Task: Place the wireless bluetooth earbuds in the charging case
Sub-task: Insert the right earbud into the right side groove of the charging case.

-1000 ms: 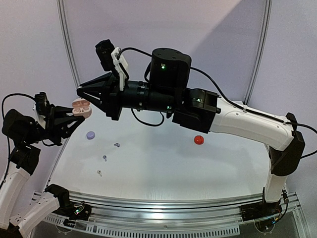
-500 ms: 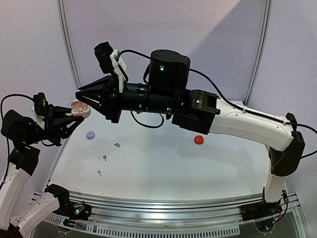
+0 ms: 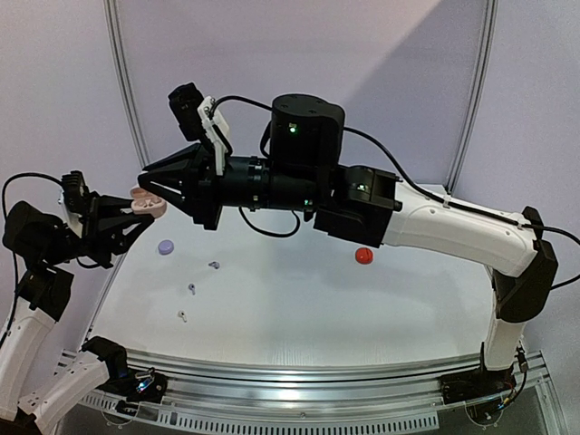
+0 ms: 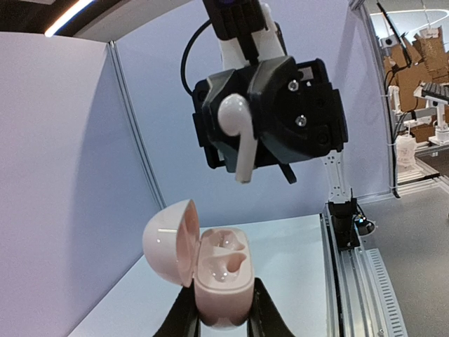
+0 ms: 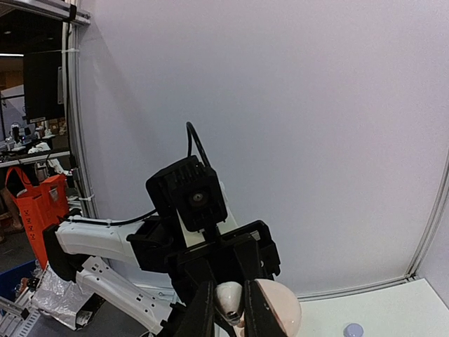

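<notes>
White stemmed earbud clenched in right jaws; pink case, lid open, gripped by left jaws.

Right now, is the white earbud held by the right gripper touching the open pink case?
Apart. In the left wrist view the white earbud hangs above the open pink case, with a clear gap under its stem tip.
</notes>
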Controlling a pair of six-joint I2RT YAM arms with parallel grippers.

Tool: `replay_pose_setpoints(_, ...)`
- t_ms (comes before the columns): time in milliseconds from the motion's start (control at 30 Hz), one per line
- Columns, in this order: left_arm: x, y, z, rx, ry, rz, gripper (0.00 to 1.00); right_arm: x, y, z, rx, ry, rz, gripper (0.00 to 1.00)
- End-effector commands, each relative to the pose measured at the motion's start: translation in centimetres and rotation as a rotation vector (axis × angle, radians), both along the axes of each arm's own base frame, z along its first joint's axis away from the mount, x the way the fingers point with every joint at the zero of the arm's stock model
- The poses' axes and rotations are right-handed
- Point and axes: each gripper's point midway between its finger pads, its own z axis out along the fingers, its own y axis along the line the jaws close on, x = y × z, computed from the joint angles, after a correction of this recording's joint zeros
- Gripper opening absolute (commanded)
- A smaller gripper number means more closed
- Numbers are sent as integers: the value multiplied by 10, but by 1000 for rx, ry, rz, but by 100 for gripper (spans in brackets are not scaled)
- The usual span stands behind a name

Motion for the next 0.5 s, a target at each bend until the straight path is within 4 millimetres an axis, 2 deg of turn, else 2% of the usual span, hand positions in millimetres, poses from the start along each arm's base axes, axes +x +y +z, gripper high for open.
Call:
replay_pose_setpoints(0, -4, -3, -7, 12, 9, -27, 0, -5, 8, -20, -46, -5, 16, 0)
replay_pose_setpoints(467, -6, -3, -10, 26, 11, -35, 0, -8, 9, -24, -53, -19, 13, 0)
